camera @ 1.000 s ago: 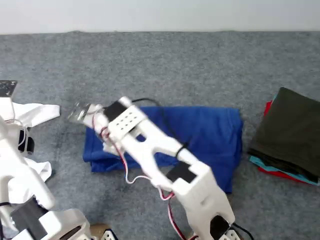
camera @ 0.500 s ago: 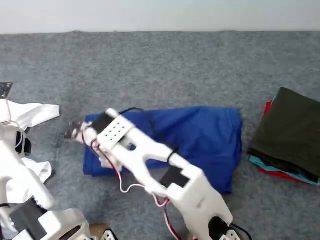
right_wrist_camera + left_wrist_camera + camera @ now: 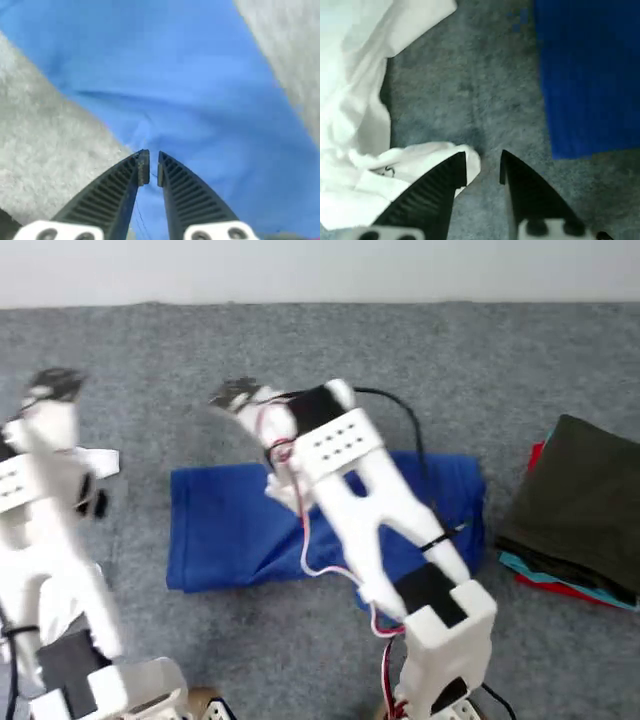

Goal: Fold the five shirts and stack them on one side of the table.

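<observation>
While the blue shirt [image 3: 230,530] lies folded flat in the middle of the gray tabletop [image 3: 400,370], its long axis runs side to side in the high view. One short end faces the white shirt [image 3: 95,462] and the other faces the stack of folded shirts [image 3: 580,505]. Can't tell which end the collar is on, tbh.

The right end effector [image 3: 235,395] hangs above the shirt's near edge, around the middle of its length. In its own wrist view it's clenched down to a sliver with nothing in it [image 3: 153,167], just blue cloth [image 3: 200,75] below.

The white shirt is crumpled up at the left side, apart from the blue one. The left end effector [image 3: 55,385] is raised over there, released, its fingers a little apart [image 3: 483,167] and holding nothing. One tip is right beside a white shirt fold [image 3: 355,100].

The stack sits at the right edge, with a dark shirt on top and teal and red peeking out underneath.
</observation>
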